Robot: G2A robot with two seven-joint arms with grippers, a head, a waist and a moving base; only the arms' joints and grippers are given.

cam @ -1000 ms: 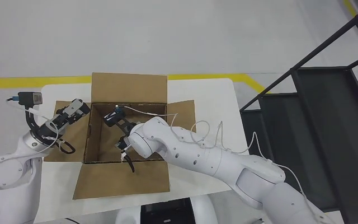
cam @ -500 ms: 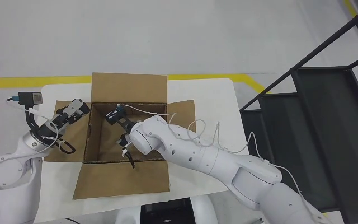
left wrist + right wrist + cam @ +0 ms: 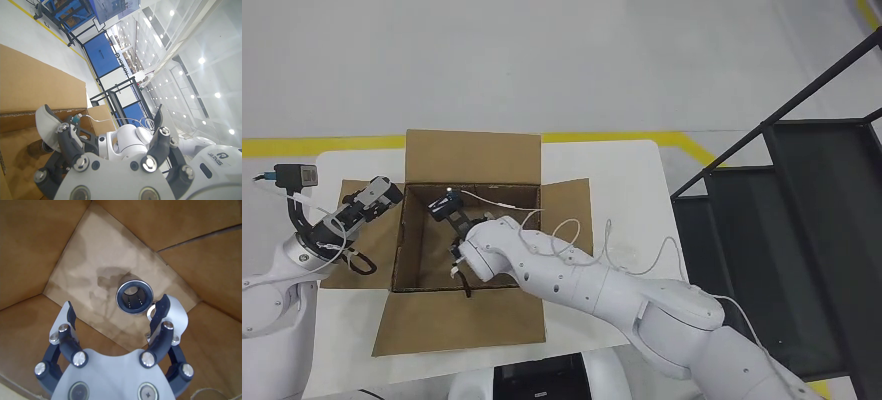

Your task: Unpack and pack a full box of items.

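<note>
An open cardboard box (image 3: 472, 155) sits on the white table with its flaps folded out. My right gripper (image 3: 462, 282) is down inside it, open. In the right wrist view the right gripper (image 3: 117, 303) hangs above a metal cylinder with a dark-rimmed bore (image 3: 134, 298), which stands upright on the box floor (image 3: 90, 262). A small silvery ring (image 3: 150, 313) lies beside the cylinder, partly hidden by one finger (image 3: 166, 309). My left gripper (image 3: 375, 200) hovers over the box's left flap, open and holding nothing; in its own view the left gripper (image 3: 103, 125) faces the right arm's wrist.
A white cable (image 3: 572, 235) loops along the right arm above the box's right flap. A black metal frame (image 3: 802, 190) stands beyond the table's right side. The box walls (image 3: 28, 247) close in around the right gripper.
The right arm has shifted a little to the left inside the box, gripper still open. The left arm has stayed where it was.
</note>
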